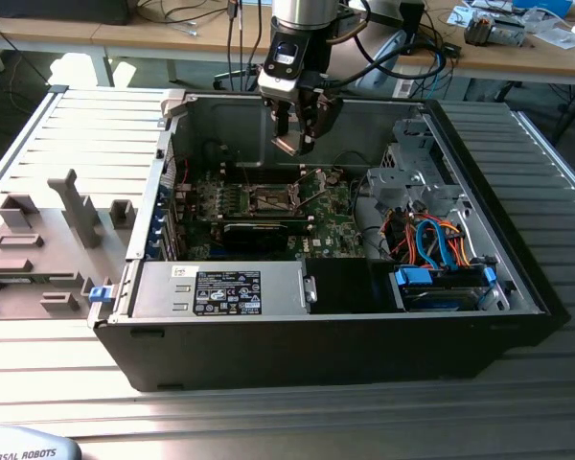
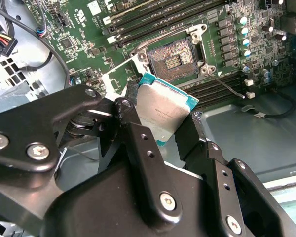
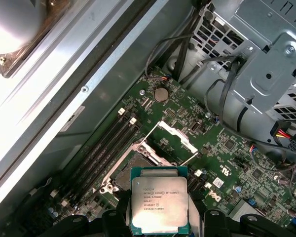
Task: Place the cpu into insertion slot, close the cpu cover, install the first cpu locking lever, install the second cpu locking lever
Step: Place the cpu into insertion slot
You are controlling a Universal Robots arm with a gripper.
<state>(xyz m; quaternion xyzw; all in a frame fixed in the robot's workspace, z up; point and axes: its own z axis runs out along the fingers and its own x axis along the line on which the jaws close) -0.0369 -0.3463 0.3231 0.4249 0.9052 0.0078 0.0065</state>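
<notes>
My gripper is shut on the cpu and hangs inside the open computer case, above the motherboard. In both wrist views the cpu is a silver-topped square chip with a green rim, clamped by its edges between the black fingers. The insertion slot lies uncovered on the green board below, and the chip is apart from it. The cpu cover stands swung up at one side of the slot. A thin wire locking lever juts out beside the slot.
Memory slots run alongside the socket. A metal drive cage with cables rises close by. In the exterior view, a labelled power supply box and a bay with blue and orange cables fill the case's front. A grey fixture sits on the exterior view's left.
</notes>
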